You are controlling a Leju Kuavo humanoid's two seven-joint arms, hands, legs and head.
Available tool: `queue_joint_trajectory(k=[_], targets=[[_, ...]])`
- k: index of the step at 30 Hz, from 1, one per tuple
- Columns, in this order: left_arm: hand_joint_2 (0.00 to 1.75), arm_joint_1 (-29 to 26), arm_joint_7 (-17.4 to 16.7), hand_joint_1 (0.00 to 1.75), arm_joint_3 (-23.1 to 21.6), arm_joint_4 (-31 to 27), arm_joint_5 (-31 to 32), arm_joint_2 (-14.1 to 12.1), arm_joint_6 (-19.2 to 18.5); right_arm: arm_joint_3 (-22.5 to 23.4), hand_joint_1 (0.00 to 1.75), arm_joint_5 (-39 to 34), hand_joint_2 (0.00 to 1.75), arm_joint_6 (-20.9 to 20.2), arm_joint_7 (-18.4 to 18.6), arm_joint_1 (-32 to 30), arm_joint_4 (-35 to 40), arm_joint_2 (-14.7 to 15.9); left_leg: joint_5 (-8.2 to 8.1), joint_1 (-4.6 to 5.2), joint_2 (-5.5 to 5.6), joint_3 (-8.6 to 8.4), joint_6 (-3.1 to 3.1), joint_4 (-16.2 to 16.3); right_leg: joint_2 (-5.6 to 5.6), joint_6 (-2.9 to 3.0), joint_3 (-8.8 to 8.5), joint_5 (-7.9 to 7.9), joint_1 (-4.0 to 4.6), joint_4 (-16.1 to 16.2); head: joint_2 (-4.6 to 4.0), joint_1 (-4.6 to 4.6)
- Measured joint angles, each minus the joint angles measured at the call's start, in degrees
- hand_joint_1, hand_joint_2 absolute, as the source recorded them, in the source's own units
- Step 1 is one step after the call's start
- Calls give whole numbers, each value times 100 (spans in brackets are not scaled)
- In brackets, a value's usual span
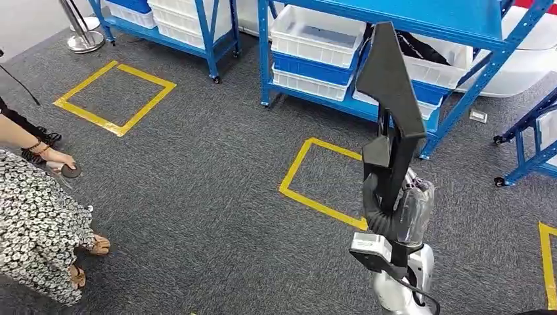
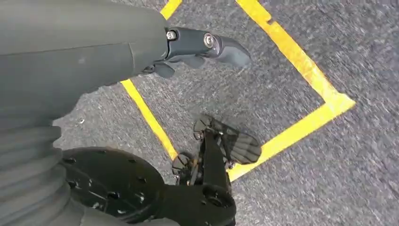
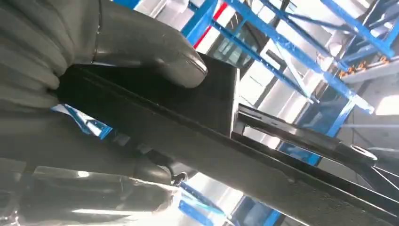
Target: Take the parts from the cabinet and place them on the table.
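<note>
Carry leg in progress: right hand [image 1: 394, 220] has the black part [image 1: 387, 98] clamped near its lower end, held upright in front of the blue racks [image 1: 368, 105] with white bins [image 1: 315, 33]. So the pick looks done and the place isn't; the table can't be seen from here, so the robot likely has to turn or walk to find it before lowering the part. Right wrist view adds what the head view can't: thumb [image 3: 155, 52] pressed flat on the part's face, part's edge running diagonally under it; the other fingers are mostly hidden, probably wrapped behind. Left wrist view shows the left hand [image 2: 197, 47] hanging over the carpet above yellow floor tape [image 2: 301, 66], fingers loosely curled, holding nothing. Head view alone catches a person [image 1: 39, 230] standing at the left with a small round object [image 1: 69, 171] in hand. Part is tall and top-heavy, so keep the turn slow.
</note>
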State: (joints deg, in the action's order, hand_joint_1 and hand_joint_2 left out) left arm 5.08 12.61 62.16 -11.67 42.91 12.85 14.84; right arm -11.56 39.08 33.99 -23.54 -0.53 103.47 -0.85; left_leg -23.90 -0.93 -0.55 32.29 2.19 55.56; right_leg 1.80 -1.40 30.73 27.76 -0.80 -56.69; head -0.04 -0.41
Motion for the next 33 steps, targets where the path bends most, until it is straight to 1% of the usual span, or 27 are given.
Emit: queue_joint_trajectory(k=[1,3,4,5,6,7,8,9,10,11,13,14,15,16,18,19,20,21,23,24,25,26,29,30,31,32,33], targets=[[175,8,-2,0,-9,0,9,2,-15,26,175,-22,175,4,2,-30,26,2,15,7,26,14,37,1,-86,47,166,199,-4,-352,0,0],[175,7,2,0,-35,0,26,2,-35,87,175,-144,175,13,-11,-174,76,17,22,24,128,48,54,2,-140,95,675,638,-15,-1397,0,26],[175,0,15,0,-52,0,33,6,-35,118,175,-210,175,13,-30,-264,103,46,25,35,190,59,58,4,-152,72,855,726,-14,-1748,0,33],[175,-10,31,0,-59,0,48,13,-35,136,175,-267,175,15,-57,-332,120,68,29,45,239,61,62,5,-158,37,885,695,-13,-1774,0,35],[175,-18,59,0,-66,2,77,17,-42,157,175,-326,175,15,-90,-380,138,94,31,52,296,60,60,9,-162,-9,755,549,-11,-1501,0,37],[175,-19,94,0,-85,4,83,20,-59,173,175,-378,175,20,-120,-404,149,114,32,60,344,55,57,12,-176,-52,515,340,-10,-1016,0,39],[175,-19,138,0,-105,7,94,26,-92,179,175,-404,175,22,-153,-410,153,142,36,69,396,50,51,16,-244,-78,184,100,-14,-358,0,39],[175,-15,182,0,-120,7,105,28,-116,181,175,-420,175,26,-190,-410,153,166,39,71,429,54,42,21,-394,-60,-46,-28,-25,109,0,41],[175,-13,216,0,-131,7,109,31,-135,184,175,-415,175,35,-216,-427,153,179,17,134,467,63,6,48,-421,7,-44,-71,14,176,0,39],[175,-14,238,0,-138,7,109,31,-155,184,175,-382,175,66,-243,-431,162,179,16,132,487,72,-16,47,-370,48,-75,-91,5,177,0,35],[175,-35,247,0,-144,15,129,31,-168,184,175,-221,175,127,-247,-440,171,181,39,112,539,91,-64,40,-322,84,-83,-109,25,166,0,33],[175,-41,247,0,-144,15,133,31,-166,184,175,-142,175,158,-243,-446,184,186,20,101,535,116,-91,78,-272,137,-104,-144,-90,192,0,35],[175,-45,247,0,-146,15,135,31,-164,182,175,-64,175,194,-208,-452,220,186,-72,92,353,159,-125,198,-245,146,-114,-146,-83,194,0,33],[175,-44,245,0,-146,18,136,33,-164,184,175,-13,175,219,-188,-474,260,186,-294,80,199,294,-162,513,-198,239,-124,-136,-77,194,0,-27],[175,-43,232,0,-146,22,127,33,-164,184,175,31,175,240,-131,-506,310,197,-768,35,106,761,-227,1484,-106,264,-128,-118,-46,193,2,-24],[175,-44,212,0,-144,22,98,33,-164,184,175,31,175,238,-94,-512,310,201,-906,16,91,983,-256,1927,-54,268,-127,-113,-39,192,0,-28],[175,-46,195,0,-142,22,79,33,-164,184,175,15,175,236,-72,-517,310,205,-885,3,79,1059,-269,2046,-10,273,-132,-106,-36,191,0,-26],[175,-48,184,0,-140,22,74,31,-164,184,175,-4,175,234,-59,-516,310,210,-716,-12,72,976,-272,1841,35,274,-141,-96,-32,191,0,-28],[175,-46,151,0,-135,22,74,24,-162,181,175,-57,175,201,-39,-510,310,221,-223,-18,-18,465,-235,857,112,245,-187,-64,-30,191,0,-28],[175,-44,133,0,-135,22,77,22,-157,181,175,-70,175,194,-24,-506,310,227,-34,-3,-196,174,-186,339,139,217,-216,-40,-21,191,0,-31],[175,-34,120,0,-133,22,77,15,-155,181,175,-70,175,194,-17,-502,310,232,-71,63,-336,80,-150,166,171,181,-225,-15,39,183,0,-22],[175,-32,118,0,-133,22,76,15,-155,181,175,-74,175,192,-11,-485,310,243,-55,73,-232,104,-114,149,201,150,-214,-2,56,184,0,7],[175,-31,112,0,-133,22,76,13,-149,179,175,-85,175,190,-11,-474,313,245,-35,105,-84,115,-33,100,351,71,-245,11,70,220,0,-13],[175,-29,114,0,-133,22,76,17,-146,179,175,-85,175,190,-9,-470,317,262,27,35,-36,36,19,1,252,46,-189,87,58,126,2,0],[175,-28,114,0,-133,24,76,17,-146,177,175,-83,175,190,-9,-467,321,282,58,41,7,29,74,-30,47,94,-88,242,48,-144,0,4],[175,-14,112,0,-133,24,76,17,-146,175,175,-83,175,190,-9,-468,321,284,62,42,59,38,82,-30,-85,133,137,445,25,-602,0,26],[175,-7,112,0,-133,24,77,17,-146,173,175,-83,175,190,-9,-471,321,301,62,42,128,48,83,-29,-141,150,414,660,12,-1137,2,57]])
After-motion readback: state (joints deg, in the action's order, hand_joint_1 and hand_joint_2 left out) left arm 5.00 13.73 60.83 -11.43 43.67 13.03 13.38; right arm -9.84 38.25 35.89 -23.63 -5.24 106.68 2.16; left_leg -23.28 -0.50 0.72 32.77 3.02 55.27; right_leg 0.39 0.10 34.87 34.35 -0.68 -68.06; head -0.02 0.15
